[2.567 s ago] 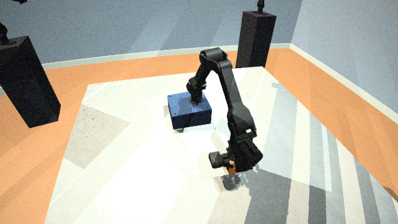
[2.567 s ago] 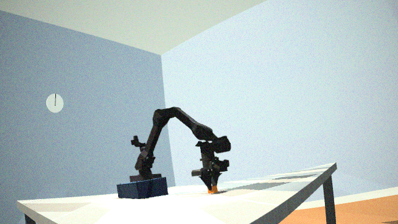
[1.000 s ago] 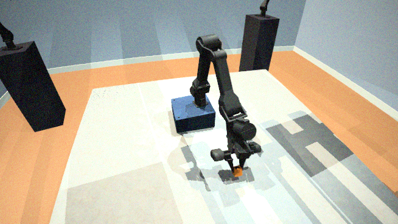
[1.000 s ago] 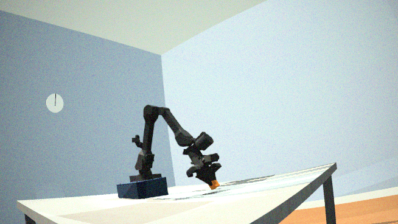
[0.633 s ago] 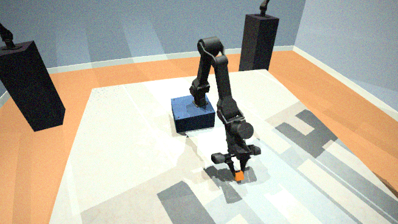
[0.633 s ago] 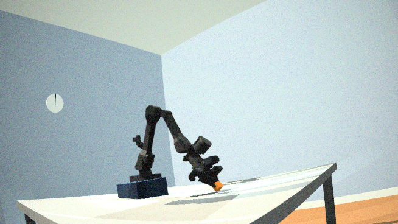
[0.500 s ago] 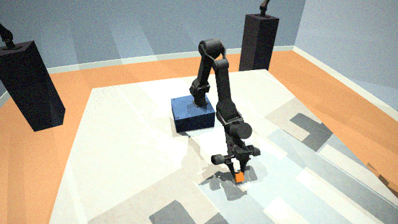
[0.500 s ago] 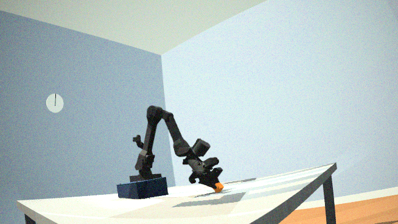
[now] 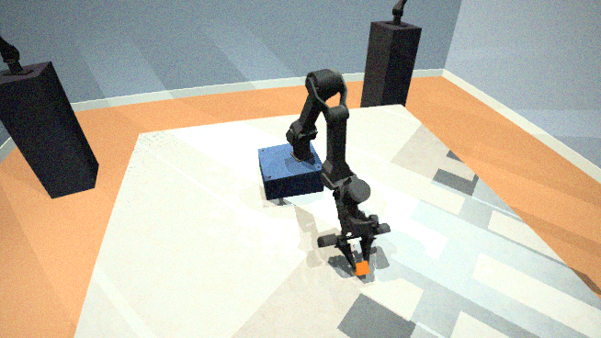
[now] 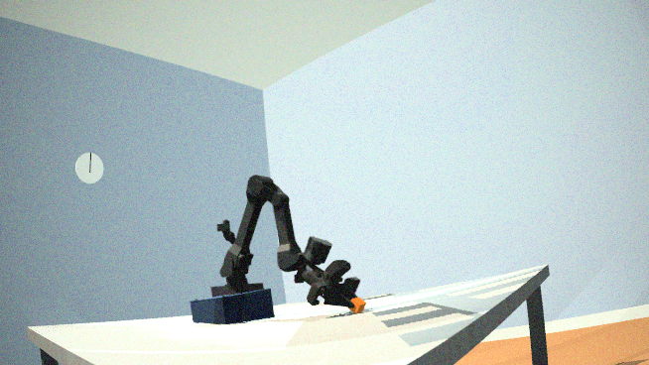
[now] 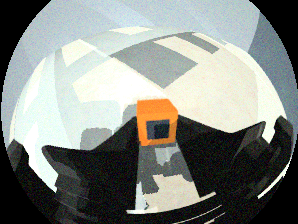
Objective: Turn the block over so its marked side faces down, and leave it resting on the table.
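Observation:
The orange block (image 9: 362, 268) (image 10: 358, 305) (image 11: 156, 106) is small and held between the fingertips. The dark square mark (image 11: 158, 129) on one of its sides faces back toward the wrist camera. My gripper (image 9: 359, 264) (image 10: 353, 304) (image 11: 154, 119) is shut on the block, with the fingers slanting forward and down. The block is tilted, at or just above the table (image 9: 184, 230) (image 10: 149, 339); whether it touches cannot be told. Its underside is hidden.
The arm stands on a blue box (image 9: 285, 163) (image 10: 248, 306) behind the gripper. Dark pedestals (image 9: 51, 138) (image 9: 391, 64) stand beyond the table. Grey and pale patches of shadow and light cross the table top around the block.

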